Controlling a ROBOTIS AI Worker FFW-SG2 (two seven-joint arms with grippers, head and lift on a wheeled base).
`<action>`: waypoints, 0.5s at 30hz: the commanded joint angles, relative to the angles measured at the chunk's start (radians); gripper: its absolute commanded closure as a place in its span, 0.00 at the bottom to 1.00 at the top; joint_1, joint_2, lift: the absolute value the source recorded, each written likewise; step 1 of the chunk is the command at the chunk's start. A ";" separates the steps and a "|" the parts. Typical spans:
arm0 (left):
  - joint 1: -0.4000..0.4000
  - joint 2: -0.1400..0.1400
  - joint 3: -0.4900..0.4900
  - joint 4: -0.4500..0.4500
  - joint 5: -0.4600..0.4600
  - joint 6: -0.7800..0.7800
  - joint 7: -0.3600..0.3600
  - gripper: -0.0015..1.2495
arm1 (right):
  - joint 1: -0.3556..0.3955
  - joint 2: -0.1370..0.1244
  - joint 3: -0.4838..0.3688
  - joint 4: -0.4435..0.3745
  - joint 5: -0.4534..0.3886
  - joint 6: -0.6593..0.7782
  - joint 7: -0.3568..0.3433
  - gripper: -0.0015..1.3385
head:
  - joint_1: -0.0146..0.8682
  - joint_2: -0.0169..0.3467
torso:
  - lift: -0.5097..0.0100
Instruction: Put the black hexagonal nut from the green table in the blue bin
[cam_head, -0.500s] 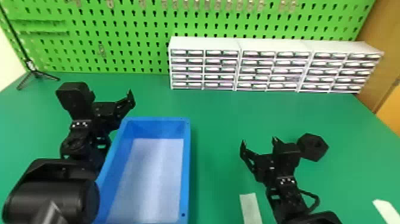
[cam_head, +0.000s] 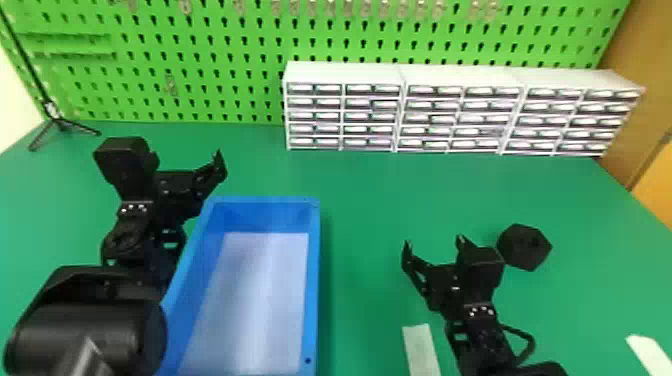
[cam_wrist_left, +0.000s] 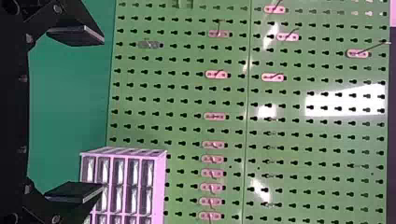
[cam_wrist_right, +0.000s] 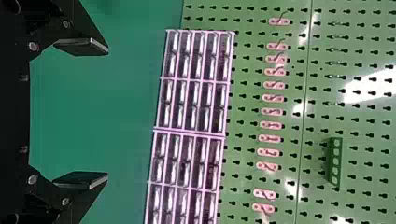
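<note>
Nothing's been visibly moved since the last frame tbh, with the black nut (cam_head: 524, 247) seen on the counter (cam_head: 370, 190) just right of the nearer, right gripper (cam_head: 435, 240), jaws spread wide and empty like on the left gripper (cam_wrist_left: 102, 114).

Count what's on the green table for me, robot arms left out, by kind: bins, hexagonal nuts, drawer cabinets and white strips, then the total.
Blue bin: 1
Black hexagonal nut: 1
Drawer cabinets: 3
White strips: 2
Total: 7
</note>
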 joint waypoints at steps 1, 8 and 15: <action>0.000 0.000 0.000 0.000 0.000 -0.001 0.000 0.14 | -0.002 0.000 0.000 0.001 -0.003 0.000 -0.001 0.25 | 0.79 0.12 | 0.80; 0.000 0.000 0.002 0.000 0.001 0.001 0.000 0.14 | 0.000 0.000 0.000 0.000 -0.004 0.000 -0.002 0.25 | 0.79 0.12 | 0.80; 0.002 0.000 0.002 0.000 0.001 0.001 0.000 0.14 | 0.000 0.000 -0.003 0.001 -0.006 0.000 -0.002 0.25 | 0.79 0.12 | 0.80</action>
